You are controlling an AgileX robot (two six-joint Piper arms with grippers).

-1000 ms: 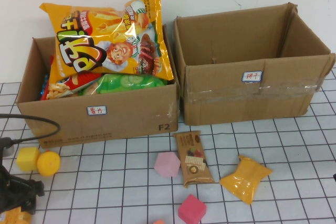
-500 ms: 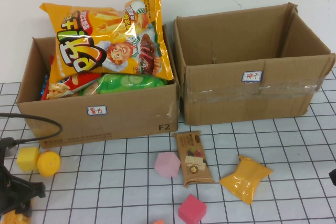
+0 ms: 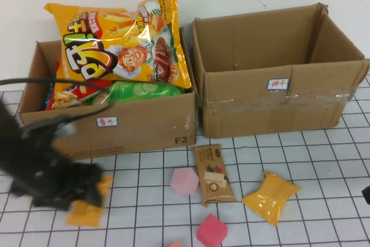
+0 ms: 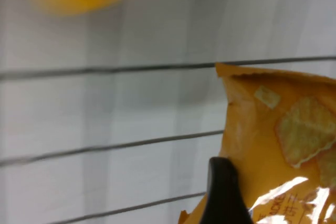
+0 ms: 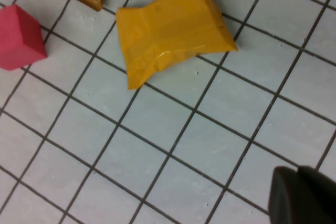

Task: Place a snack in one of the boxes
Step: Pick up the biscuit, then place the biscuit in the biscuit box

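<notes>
an orange snack packet (image 3: 85, 211) hangs at the left gripper (image 3: 69, 192), low over the gridded table (image 3: 144, 212) in front of the left box (image 3: 144, 128); in the left wrist view the same cracker-printed packet (image 4: 278, 145) sits against a dark fingertip (image 4: 223, 192), so the left gripper looks pinched on it, though the arm is heavily blurred in the high view. the left box is already stuffed with a big orange chip bag (image 3: 118, 36) standing tall and a green bag (image 3: 141, 91) below it. just beside it to the right stands the right box (image 3: 277, 99), open-topped with a small label on its front. on the table in front of the boxes lie a brown wafer packet (image 3: 213, 174), a yellow snack pouch (image 3: 270, 196) near it, a pale pink block (image 3: 184, 180) touching or almost touching the wafer packet, and a deeper pink cube (image 3: 211, 231) nearer the robot. the right gripper (image 3: 366, 194) barely shows at the right edge of the high view, well apart from the boxes; its wrist camera looks down on the yellow pouch (image 5: 170, 35) and the pink cube (image 5: 20, 38), and i cannot tell how its fingers are set.
</notes>
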